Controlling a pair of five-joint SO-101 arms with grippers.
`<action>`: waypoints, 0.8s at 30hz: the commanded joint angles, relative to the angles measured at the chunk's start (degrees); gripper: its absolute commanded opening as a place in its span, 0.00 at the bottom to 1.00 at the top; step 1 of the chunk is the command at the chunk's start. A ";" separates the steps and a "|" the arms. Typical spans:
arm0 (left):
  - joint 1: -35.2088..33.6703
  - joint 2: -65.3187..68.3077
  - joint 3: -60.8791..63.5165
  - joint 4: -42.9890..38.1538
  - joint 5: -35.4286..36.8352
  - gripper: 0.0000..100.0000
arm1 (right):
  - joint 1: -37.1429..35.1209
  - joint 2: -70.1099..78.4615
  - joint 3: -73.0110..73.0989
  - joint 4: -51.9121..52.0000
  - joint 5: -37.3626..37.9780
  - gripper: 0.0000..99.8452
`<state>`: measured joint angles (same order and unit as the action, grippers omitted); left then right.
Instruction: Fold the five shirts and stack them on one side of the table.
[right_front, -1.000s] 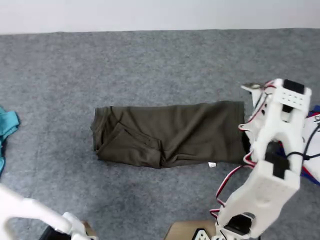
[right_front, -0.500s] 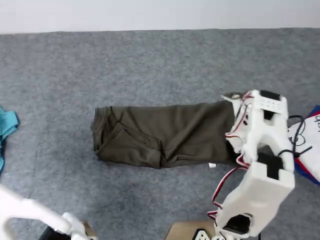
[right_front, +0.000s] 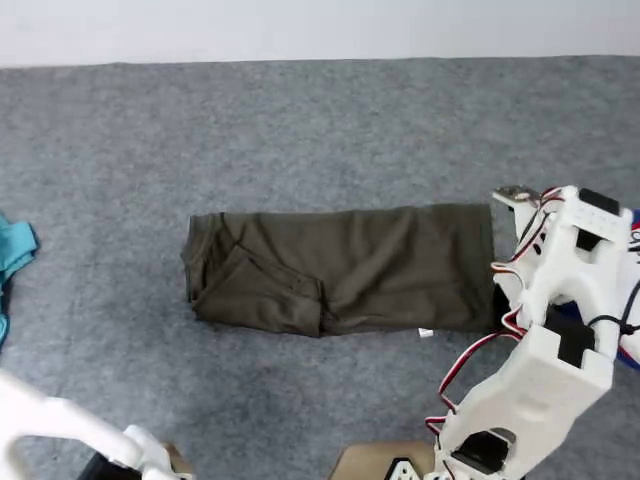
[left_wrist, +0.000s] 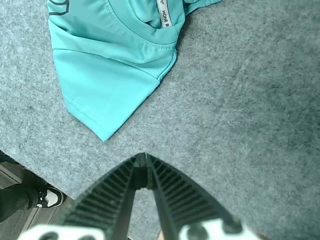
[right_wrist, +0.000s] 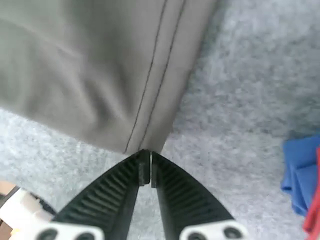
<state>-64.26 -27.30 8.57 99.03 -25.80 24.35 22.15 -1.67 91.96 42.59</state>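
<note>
The olive shirt (right_front: 340, 268) lies in the middle of the grey table (right_front: 320, 130), folded into a long band that runs left to right. Its collar end is on the left, where the cloth is bunched and creased, and its hemmed end is on the right. A small white tag (right_front: 425, 331) pokes out along its near edge.

The right arm (right_front: 550, 330) stands over the right end of the band. In the right wrist view the right gripper (right_wrist: 145, 167) has its ribbed fingers (right_wrist: 117, 185) pressed together, with the tips meeting right at the corner of the shirt's stitched hem (right_wrist: 150, 100). I cannot tell whether any cloth is caught between them. A blue cloth (right_wrist: 302, 170) lies on the table just right of this arm, apart from the olive shirt, with a bit of red beside it.

Well away, at the left edge of the table, lies a teal shirt (right_front: 15, 252). The left wrist view shows it (left_wrist: 110, 60) spread loosely, collar and neck label up. The left gripper (left_wrist: 145, 172) hangs above the bare grey surface near it, not touching it, with its fingers closed and nothing between them. The left arm (right_front: 60, 425) crosses the near left corner in the high view. A white wall runs along the far side of the table.
</note>
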 joint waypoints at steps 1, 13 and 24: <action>0.35 -1.76 -2.07 1.32 -0.35 0.01 | 0.40 -0.75 -8.97 5.93 0.09 0.01; 0.44 -1.76 -2.07 1.23 -0.44 0.01 | -10.59 -0.04 -21.63 6.64 -16.35 0.18; 0.53 -1.76 -2.07 1.23 -0.44 0.01 | -15.78 7.34 -21.89 1.45 -25.41 0.25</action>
<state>-64.26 -27.30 8.57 99.03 -25.80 9.41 28.48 -20.66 94.86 18.95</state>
